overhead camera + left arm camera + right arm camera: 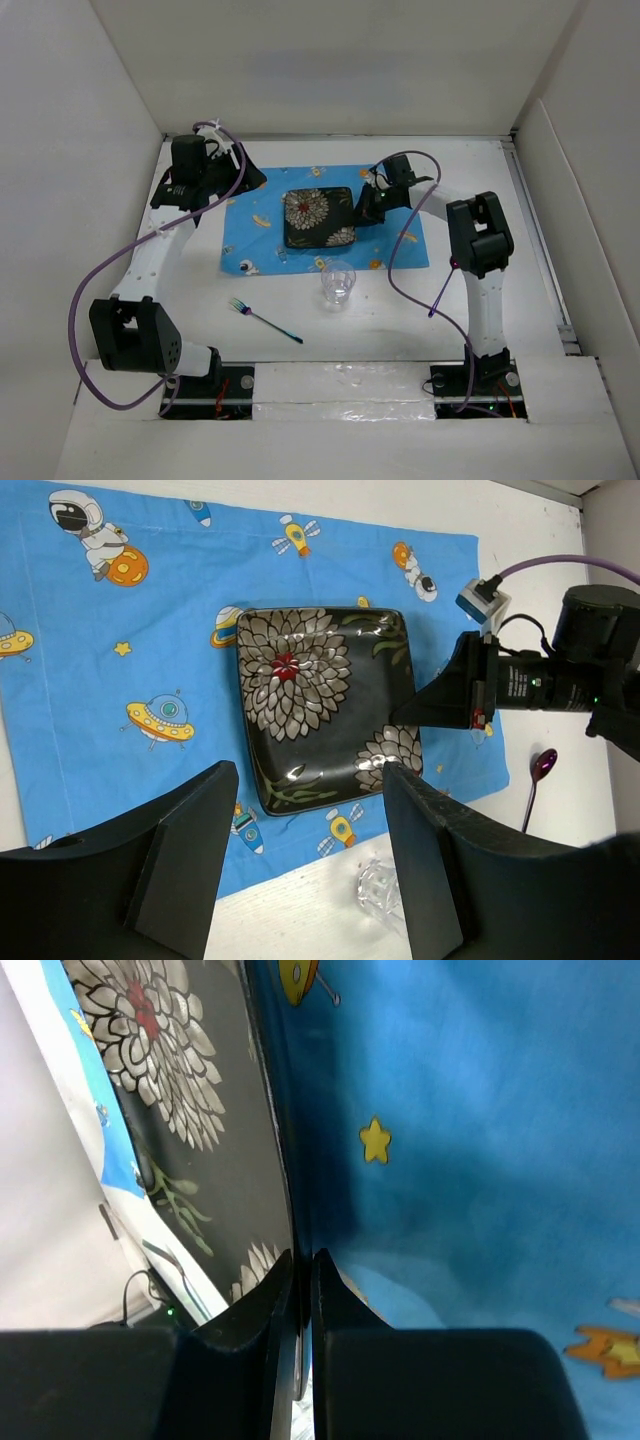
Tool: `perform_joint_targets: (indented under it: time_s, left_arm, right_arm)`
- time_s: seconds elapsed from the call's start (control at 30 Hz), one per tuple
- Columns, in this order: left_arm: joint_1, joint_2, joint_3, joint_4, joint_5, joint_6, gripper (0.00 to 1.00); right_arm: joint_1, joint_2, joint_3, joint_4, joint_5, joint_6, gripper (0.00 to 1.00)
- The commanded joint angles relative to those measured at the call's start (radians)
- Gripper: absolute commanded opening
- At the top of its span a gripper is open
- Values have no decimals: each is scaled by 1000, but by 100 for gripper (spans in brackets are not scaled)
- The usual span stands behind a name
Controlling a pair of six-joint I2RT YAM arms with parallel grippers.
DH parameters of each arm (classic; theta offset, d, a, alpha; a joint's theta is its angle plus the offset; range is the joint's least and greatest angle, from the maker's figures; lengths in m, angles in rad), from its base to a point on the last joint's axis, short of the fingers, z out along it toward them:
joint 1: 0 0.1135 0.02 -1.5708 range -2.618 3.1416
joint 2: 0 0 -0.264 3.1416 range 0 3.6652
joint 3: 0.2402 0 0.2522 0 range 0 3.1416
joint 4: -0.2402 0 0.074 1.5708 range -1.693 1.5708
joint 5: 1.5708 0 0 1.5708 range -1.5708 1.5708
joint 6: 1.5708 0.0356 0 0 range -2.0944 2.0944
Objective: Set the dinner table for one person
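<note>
A black square plate (318, 217) with white flower print is on the blue space-print placemat (260, 235), which lies on the white dinner table (400, 325). My right gripper (362, 212) is shut on the plate's right rim (268, 1160), one finger above and one below. I cannot tell whether that edge is lifted. My left gripper (243, 180) is open and empty, hovering over the placemat's far left part. In its wrist view the plate (320, 700) shows beyond its gap (308, 780). A clear glass (338, 283) stands just in front of the placemat.
A fork with an iridescent handle (265, 320) lies on the table front left of the glass. A purple spoon (540, 770) lies right of the placemat, near the right arm. White walls enclose the table on three sides.
</note>
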Motion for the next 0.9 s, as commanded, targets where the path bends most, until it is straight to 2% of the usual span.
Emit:
perform_joint_targets:
  time_s: [0.0,0.03,0.07,0.17,0.23,0.3,0.37,0.43,0.47,0.5,0.53,0.57,0.67,0.73,0.77,0.8,0.83,0.87]
  left_arm:
    - [-3,-35,-12,42,23,-4,57]
    - [-3,-35,-15,44,23,-5,57]
    - [-3,-35,-17,47,23,-5,57]
    - [-3,-32,-20,49,23,-5,57]
    - [-3,-30,-18,47,20,-5,57]
    - [-3,-27,-6,43,18,-2,56]
    - [-3,-27,0,36,20,-1,55]
    - [-3,-25,14,35,34,-1,35]
    - [-3,-25,17,32,38,-2,20]
    - [-3,-27,23,29,43,-4,0]
    - [-3,-30,37,32,66,-8,0]
    - [-3,-30,37,32,66,-8,0]
    - [-3,-41,58,23,72,-11,0]
    - [-3,-47,73,9,69,-4,0]
    - [-3,-47,113,-40,28,50,18]
    - [-14,-47,138,-56,-22,82,27]
    - [-14,-47,138,-56,-23,82,27]
    - [-14,-51,141,-75,-43,90,33]
  right_arm:
    - [11,5,90,-46,-62,-60,13]
    - [11,4,101,-55,-56,-71,19]
    - [11,1,103,-68,-30,-74,30]
    - [11,-28,109,-101,27,-86,43]
    - [11,-57,120,-140,57,-104,48]
    - [2,-112,129,-195,173,-135,59]
    - [2,-128,127,-223,197,-153,60]
    - [2,-186,98,-246,263,-166,62]
    - [2,-212,80,-246,280,-173,62]
    - [2,-240,57,-246,318,-175,52]
    - [-7,-342,-30,-235,350,-178,1]
    - [-7,-343,-31,-235,351,-178,0]
    - [24,-527,-184,-169,305,-209,0]
    - [106,-637,-253,-189,335,-251,0]
    - [217,-688,-265,-274,426,-294,34]
    - [281,-700,-282,-310,461,-299,56]
    - [281,-700,-282,-310,461,-299,56]
    - [309,-708,-302,-324,473,-287,61]
